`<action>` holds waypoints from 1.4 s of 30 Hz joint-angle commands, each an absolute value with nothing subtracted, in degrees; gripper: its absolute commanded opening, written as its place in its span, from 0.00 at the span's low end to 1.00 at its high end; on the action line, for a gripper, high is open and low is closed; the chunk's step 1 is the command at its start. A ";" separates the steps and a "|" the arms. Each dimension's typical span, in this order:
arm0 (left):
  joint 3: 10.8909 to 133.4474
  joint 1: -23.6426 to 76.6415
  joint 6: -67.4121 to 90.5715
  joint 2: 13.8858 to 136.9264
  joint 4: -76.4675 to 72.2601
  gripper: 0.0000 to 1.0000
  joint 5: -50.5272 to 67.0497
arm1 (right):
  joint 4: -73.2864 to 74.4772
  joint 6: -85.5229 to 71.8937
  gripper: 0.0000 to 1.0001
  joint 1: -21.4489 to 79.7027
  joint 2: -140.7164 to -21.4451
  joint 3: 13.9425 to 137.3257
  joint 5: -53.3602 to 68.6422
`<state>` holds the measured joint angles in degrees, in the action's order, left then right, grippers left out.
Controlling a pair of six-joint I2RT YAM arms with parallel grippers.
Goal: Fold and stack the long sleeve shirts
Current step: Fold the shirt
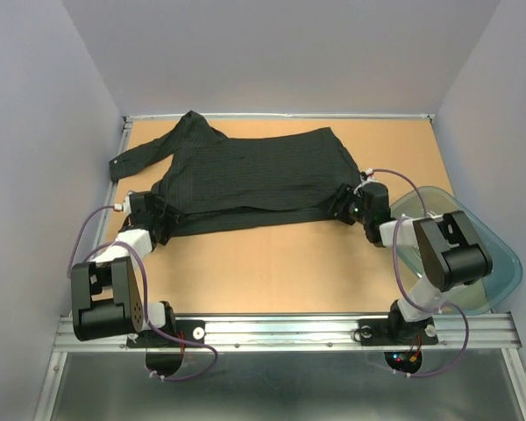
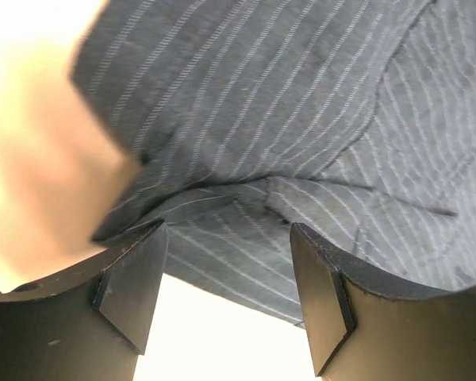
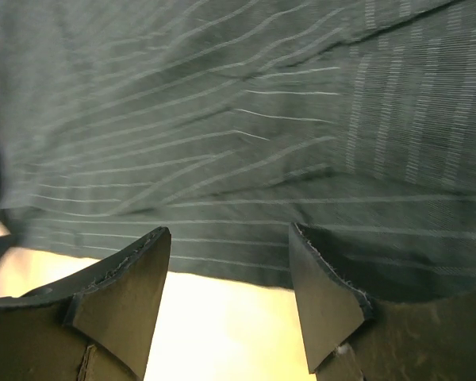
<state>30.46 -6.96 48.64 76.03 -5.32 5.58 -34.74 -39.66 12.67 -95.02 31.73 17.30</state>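
Under both grippers: table (image 1: 272,276), tan wood top, everything sits on it.
Shirt: black pinstriped long sleeve shirt (image 1: 254,175), laid out across the table. It spans from one gripper to the other and runs on ahead of both. The near hem goes roughly gripper to gripper, with some wrinkles.
Shirt, close up: thin dark cloth with pale stripes fills the area ahead of the left fingers (image 2: 285,103) and ahead of the right fingers (image 3: 222,103). Layered folds show in both wrist views.
Tub: translucent blue-green tub (image 1: 506,263), behind the right gripper and to its outer side, partly under the right arm, apart from the shirt.
Sleeve: one sleeve (image 1: 145,158) runs ahead of the left gripper and to its outer side, cuff end near the table's left edge.
Left gripper: (image 1: 165,221) low at the shirt's near left corner. Wrist view (image 2: 228,232) shows it released, jaws spread, nothing clamped. The hem edge crosses just ahead of the fingertips (image 2: 147,246), with bare table in the gap behind it.
Right gripper: (image 1: 344,203) low at the shirt's near right corner. Wrist view (image 3: 228,234) shows it released, jaws spread, no cloth pinched. The hem lies just ahead of the fingertips (image 3: 147,254).
Contact: cannot tell whether the tips touch the cloth on either side.
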 commanded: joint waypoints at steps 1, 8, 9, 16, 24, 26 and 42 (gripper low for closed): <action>33.48 -7.38 43.07 72.52 2.10 0.75 2.63 | -21.73 -30.16 0.67 12.66 -89.22 37.34 12.66; 42.96 3.93 36.49 71.09 4.65 0.74 1.42 | -9.68 -16.81 0.66 14.85 -87.54 48.42 6.95; 46.20 6.30 35.95 71.80 5.62 0.74 -1.73 | -9.15 -15.48 0.66 15.38 -87.97 49.47 5.99; 58.96 19.59 30.33 83.92 7.46 0.71 -10.89 | -8.70 -7.30 0.66 18.90 -95.70 56.33 -3.77; 66.09 26.36 29.61 100.98 13.17 0.71 -17.31 | -6.51 -6.94 0.65 21.35 -103.35 58.45 -6.15; 65.74 26.54 30.14 103.08 13.97 0.71 -17.84 | -4.67 -7.56 0.65 21.79 -104.32 58.19 -6.76; 43.09 26.63 33.92 82.02 21.71 0.74 -6.01 | 22.32 -23.20 0.66 25.66 -83.00 40.63 6.37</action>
<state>48.51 26.89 32.01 89.27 16.05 -12.53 12.58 -17.98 25.56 -89.25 46.76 -1.15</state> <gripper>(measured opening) 0.737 0.656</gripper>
